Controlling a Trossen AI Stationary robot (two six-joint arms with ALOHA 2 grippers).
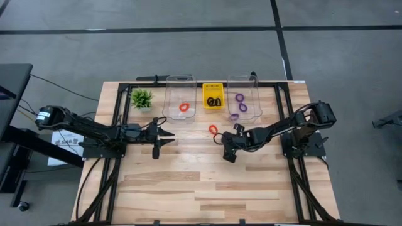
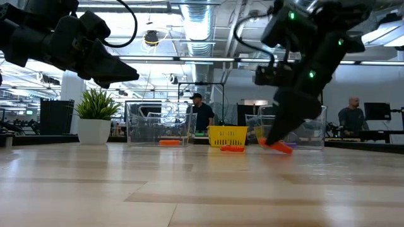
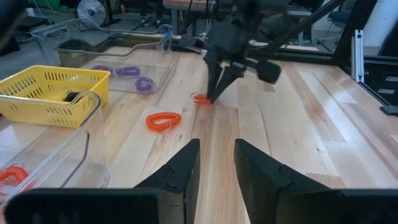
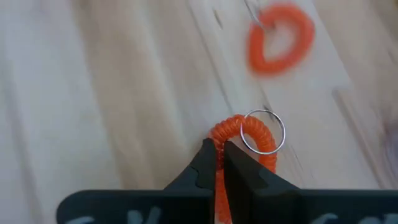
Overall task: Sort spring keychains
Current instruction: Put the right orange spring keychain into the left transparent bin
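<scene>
Right gripper (image 4: 219,163) was clamped on a red keychain (image 4: 245,140) on the bench (image 1: 188,182); red bin (image 1: 179,97) lay beyond-left. Left gripper (image 1: 164,139) waited, half-open.

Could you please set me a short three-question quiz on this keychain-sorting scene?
1. Which colour is the keychain that the right pincer is shut on? A red, B purple, C black.
2. True or false: the yellow basket holds purple keychains.
3. How many keychains lie in the left clear bin?
Key: 1 A. 2 False: it holds black keychains. 3 One, a red one.
</scene>
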